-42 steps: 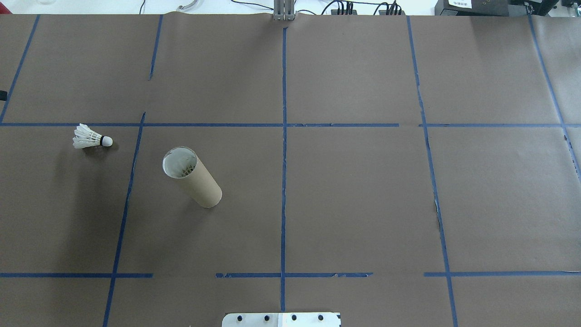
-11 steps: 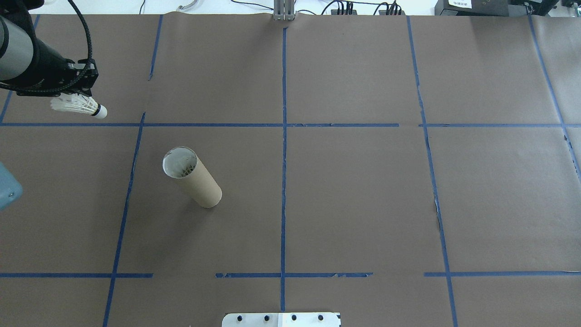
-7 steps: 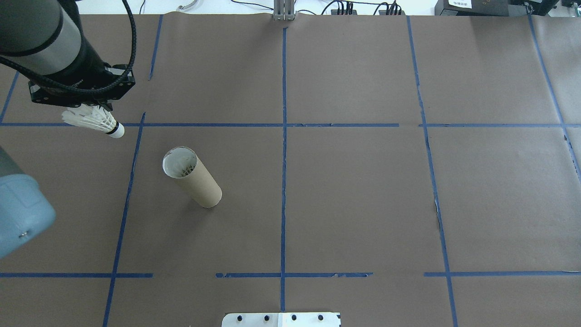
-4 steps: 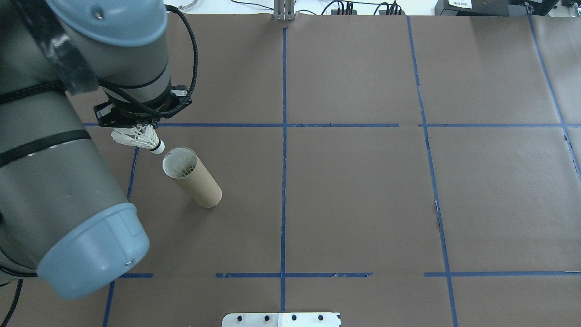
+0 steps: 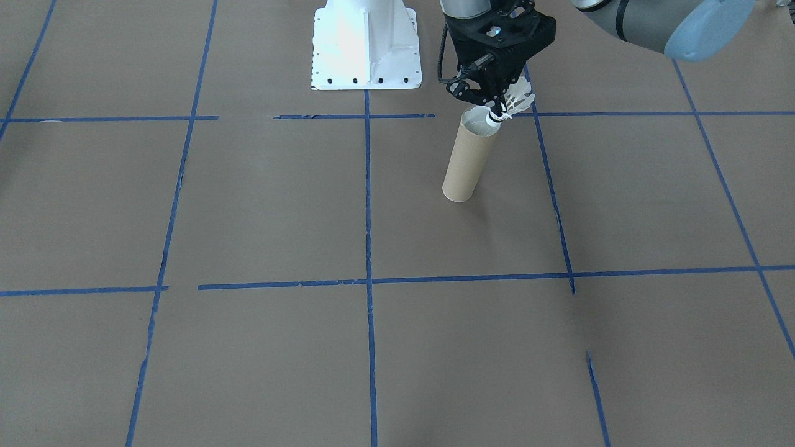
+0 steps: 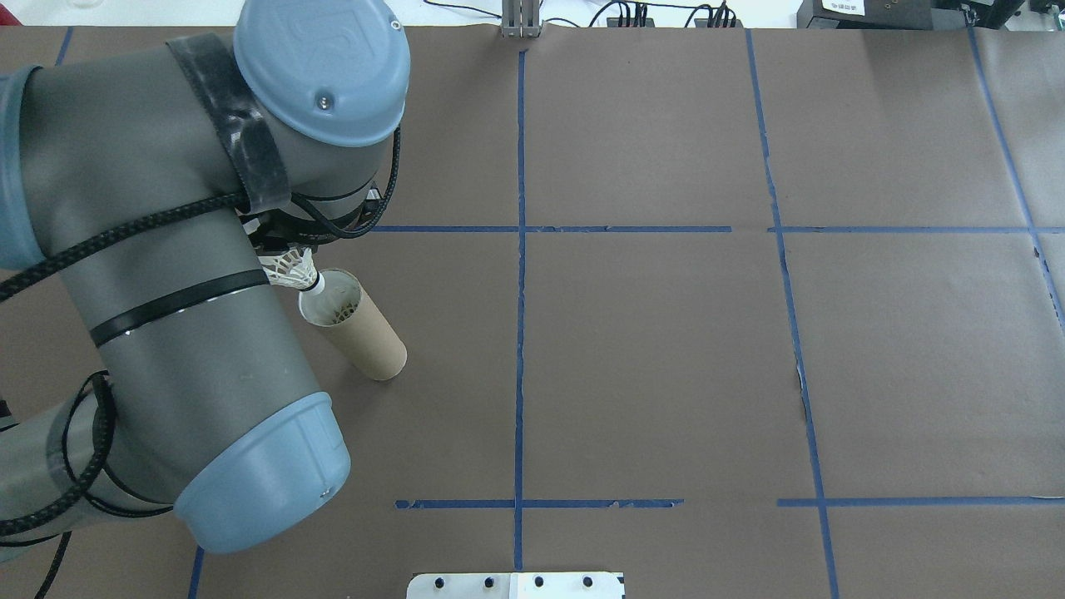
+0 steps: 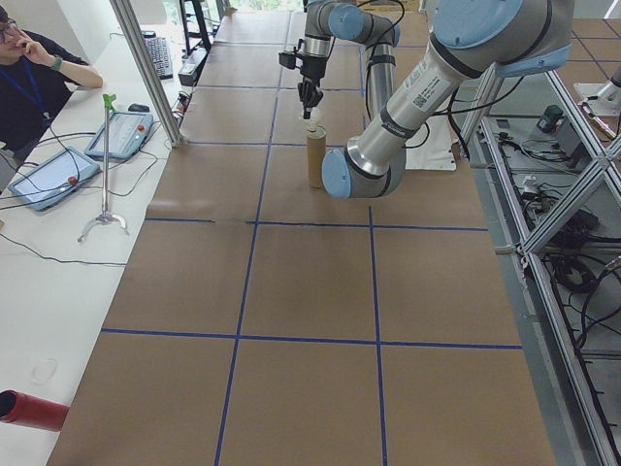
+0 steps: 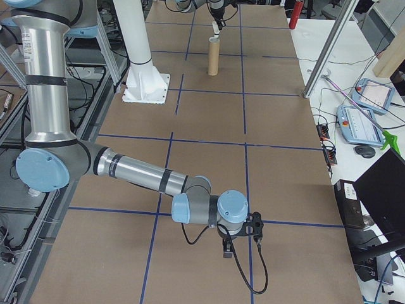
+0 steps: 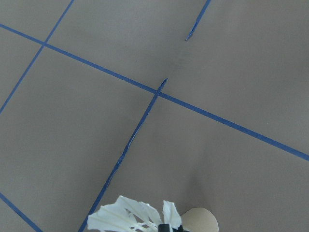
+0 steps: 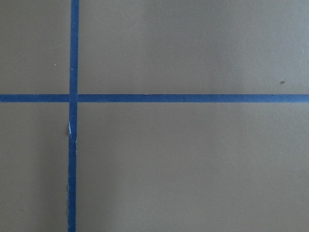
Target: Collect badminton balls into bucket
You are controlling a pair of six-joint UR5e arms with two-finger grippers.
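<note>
Where it lay before, shuttlecock (image 6: 298,271) now tips over tube (image 6: 354,325).

Even, bright overhead light throughout; the white robot base (image 5: 366,43) is bright but clear. Shadows are soft and faint, and focus is sharp.

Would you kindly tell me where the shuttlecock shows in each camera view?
Front-facing: shuttlecock, upper centre-right.
Overhead: left of centre.
Exterior left: upper centre.
Exterior right: top centre.
Left wrist: bottom edge.
Right wrist: not in it.
Shared landmark: the cardboard tube, whose mouth the cork touches.
</note>
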